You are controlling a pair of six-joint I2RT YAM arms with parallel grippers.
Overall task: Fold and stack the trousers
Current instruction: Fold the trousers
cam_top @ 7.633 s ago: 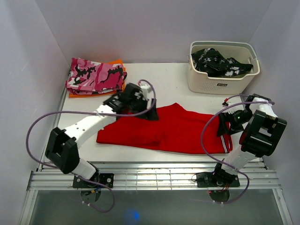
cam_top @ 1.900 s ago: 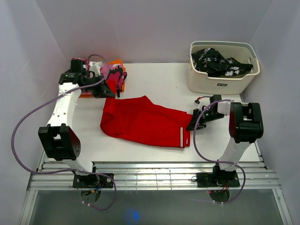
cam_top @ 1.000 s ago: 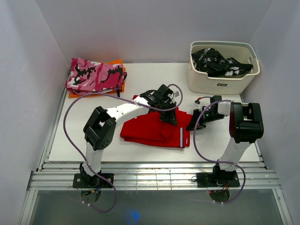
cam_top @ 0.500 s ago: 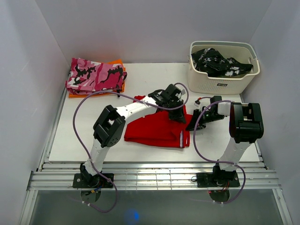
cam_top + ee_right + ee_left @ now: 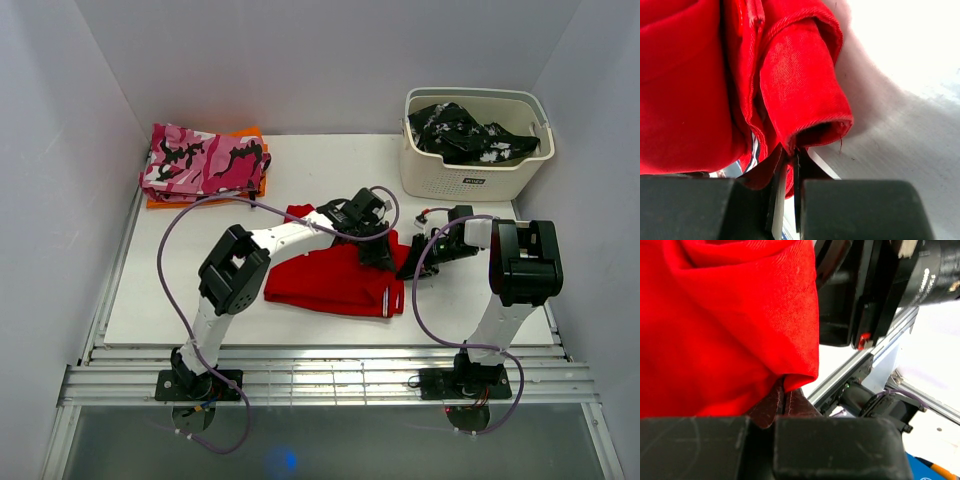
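- At the far left corner of the table point(image 5: 320, 170), a folded pink-black-white camouflage garment point(image 5: 205, 160) lies on top of an orange cloth point(image 5: 162, 203), well apart from everything else.
- The left arm point(image 5: 275, 238) comes up from its base at the near edge and stretches off to the right, over the red cloth.
- The trousers point(image 5: 325, 282) sit a little right of the table's middle, doubled over into a loose, rumpled red heap. Their thin white stripes point(image 5: 387, 292) show along the near right edge.
- The left gripper point(image 5: 377, 250) is at the far right corner of that heap. From its wrist camera, its fingers point(image 5: 840, 450) are pinched tight together with a fold of the red fabric caught between them and the cloth bulging above.
- The right gripper point(image 5: 412, 262) is just beside it, at the right edge of the trousers. Its fingers point(image 5: 850, 210) are nipped together on a rolled hem of the red fabric, which rises off the white surface there.
- The two grippers are very close; the left wrist view shows black parts of the right arm point(image 5: 880, 290) just behind the cloth.
- At the far right corner stands a cream basket point(image 5: 475, 178) with a black-and-white patterned garment point(image 5: 465, 133) heaped inside.
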